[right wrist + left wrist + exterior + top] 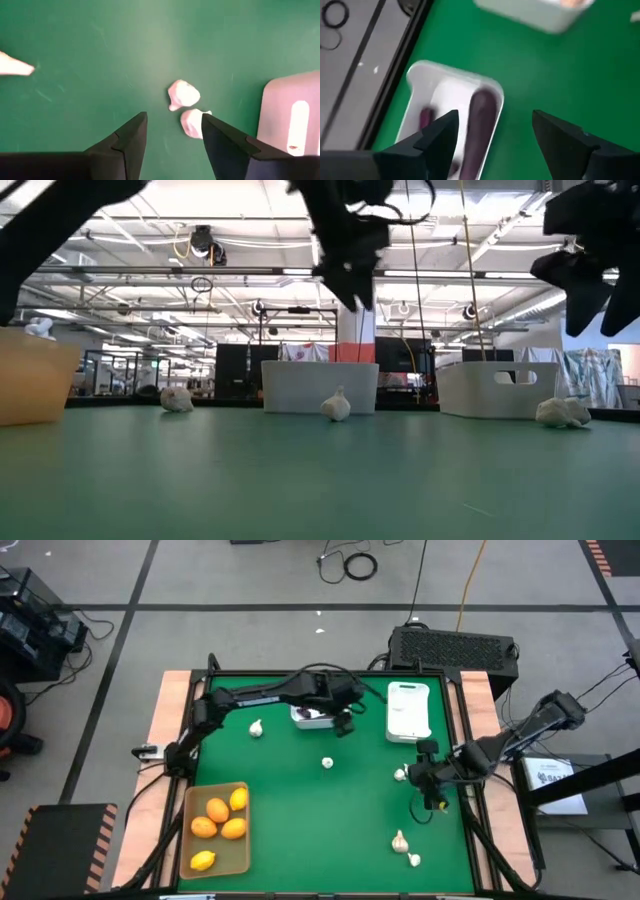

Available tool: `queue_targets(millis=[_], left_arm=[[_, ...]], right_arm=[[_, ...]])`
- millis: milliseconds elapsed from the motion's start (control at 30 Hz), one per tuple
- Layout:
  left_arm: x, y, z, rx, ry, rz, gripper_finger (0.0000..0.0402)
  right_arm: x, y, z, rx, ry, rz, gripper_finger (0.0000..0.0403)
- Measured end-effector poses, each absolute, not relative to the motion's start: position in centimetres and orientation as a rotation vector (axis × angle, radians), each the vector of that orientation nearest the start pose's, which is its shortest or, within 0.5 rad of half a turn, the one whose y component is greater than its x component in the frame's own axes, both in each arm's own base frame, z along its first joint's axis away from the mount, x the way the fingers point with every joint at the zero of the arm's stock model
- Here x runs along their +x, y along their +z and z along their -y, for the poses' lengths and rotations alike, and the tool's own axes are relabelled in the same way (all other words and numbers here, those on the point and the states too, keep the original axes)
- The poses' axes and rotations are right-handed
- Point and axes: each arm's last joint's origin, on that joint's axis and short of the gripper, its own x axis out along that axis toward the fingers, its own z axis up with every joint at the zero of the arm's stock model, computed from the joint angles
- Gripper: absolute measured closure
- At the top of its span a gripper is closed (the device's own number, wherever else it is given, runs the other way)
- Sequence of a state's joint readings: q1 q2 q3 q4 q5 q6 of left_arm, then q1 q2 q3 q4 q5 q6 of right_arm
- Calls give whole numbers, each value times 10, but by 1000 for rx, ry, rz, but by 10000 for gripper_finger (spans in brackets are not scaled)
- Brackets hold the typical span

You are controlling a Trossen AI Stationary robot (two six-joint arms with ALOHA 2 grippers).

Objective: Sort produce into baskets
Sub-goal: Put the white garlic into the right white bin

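The tan tray [242, 858] at the near left holds several orange and yellow fruits [218, 810]. The squarish white bin [427, 80] at the far middle holds dark purple eggplant pieces [480, 115]. My left gripper [345, 720] hangs open and empty above that bin's right edge; it also shows in the left wrist view [492, 135]. My right gripper [172, 130] is open and empty above two garlic bulbs [182, 94] that lie on the green mat at the right [400, 774]. The narrower white bin [408, 710] stands at the far right.
More garlic bulbs lie loose on the mat: one at the far left [256, 728], one in the middle [327, 763], two near the front right [400, 840]. The table has a raised dark frame [300, 673] around the mat.
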State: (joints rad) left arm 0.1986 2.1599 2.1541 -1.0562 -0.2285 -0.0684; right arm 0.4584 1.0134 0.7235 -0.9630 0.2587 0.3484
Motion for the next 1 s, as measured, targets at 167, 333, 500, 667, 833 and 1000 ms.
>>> queue_targets(millis=[167, 333, 500, 667, 833, 1000], left_arm=[[415, 316, -81, 6, 396, -1185, 141], [375, 322, -69, -5, 396, -1227, 141], [332, 313, -53, -61, 425, -1125, 141], [295, 287, -38, -127, 457, -999, 141], [271, 267, -27, -170, 448, -909, 141], [255, 265, -22, -180, 454, -848, 141]], right_arm=[[154, 223, -52, -78, -45, -1213, 200], [164, 214, -42, -38, -78, -1292, 162], [179, 194, -36, -35, -118, -1413, 139], [189, 178, -33, -25, -110, -1510, 133], [193, 171, -34, -30, -113, -1534, 133], [201, 168, -36, -19, -106, -1482, 133]])
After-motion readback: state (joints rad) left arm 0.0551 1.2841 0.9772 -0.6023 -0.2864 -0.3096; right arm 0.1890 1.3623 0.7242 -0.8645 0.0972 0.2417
